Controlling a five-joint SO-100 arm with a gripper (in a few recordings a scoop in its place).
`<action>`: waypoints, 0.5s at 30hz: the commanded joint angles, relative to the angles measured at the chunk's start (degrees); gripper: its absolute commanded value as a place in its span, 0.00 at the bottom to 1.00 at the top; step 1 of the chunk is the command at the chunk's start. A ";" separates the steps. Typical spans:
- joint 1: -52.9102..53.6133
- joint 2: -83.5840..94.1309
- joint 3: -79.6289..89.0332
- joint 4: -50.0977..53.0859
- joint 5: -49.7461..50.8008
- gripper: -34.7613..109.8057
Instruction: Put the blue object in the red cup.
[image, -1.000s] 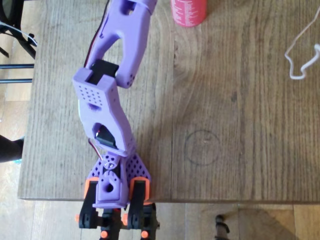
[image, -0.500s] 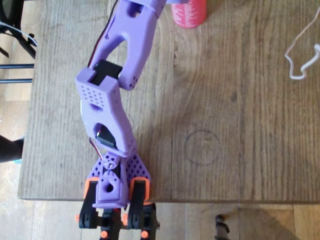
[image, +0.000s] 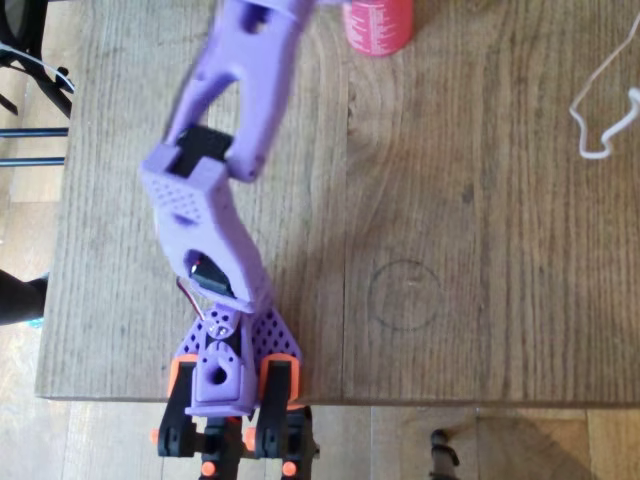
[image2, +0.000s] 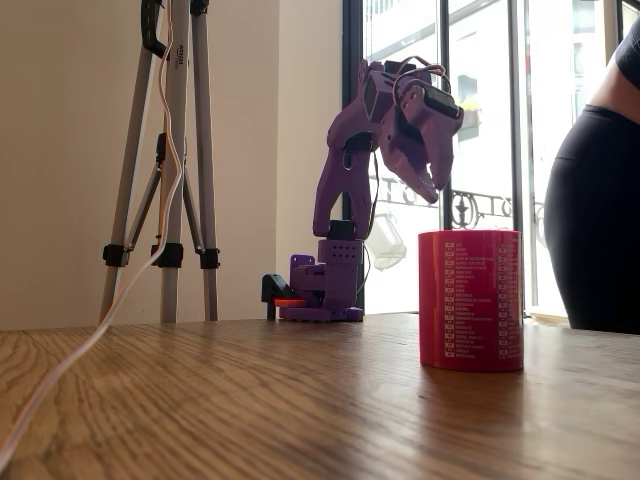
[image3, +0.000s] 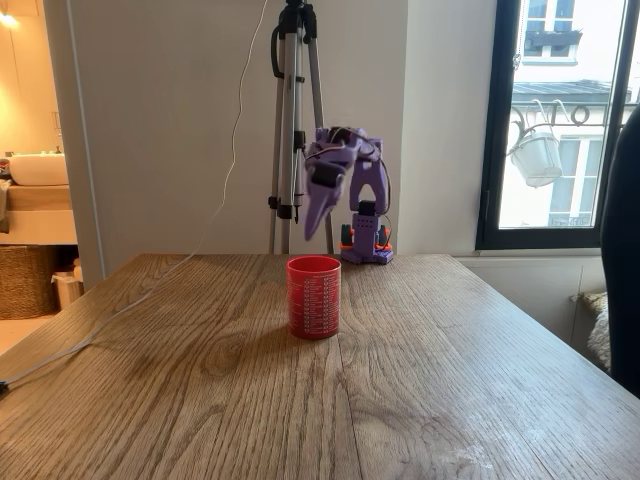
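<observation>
one purple arm (image: 205, 200) is reaching over the wooden table (image: 480, 220), gripper (image3: 314, 218) hanging in the air, tips pointing down, above and behind the red cup (image3: 314, 297) in a fixed view. jaws are looking closed or nearly so; can't tell if anything is sitting between them. cup is standing upright on the table. a tripod (image3: 292, 120) is standing behind the arm base; a white cable (image: 600, 110) is lying on the table.
</observation>
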 joint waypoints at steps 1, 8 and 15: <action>-12.48 19.42 -0.62 3.96 4.13 0.24; -25.14 42.01 4.75 9.76 6.50 0.24; -24.70 75.06 39.73 8.35 1.67 0.24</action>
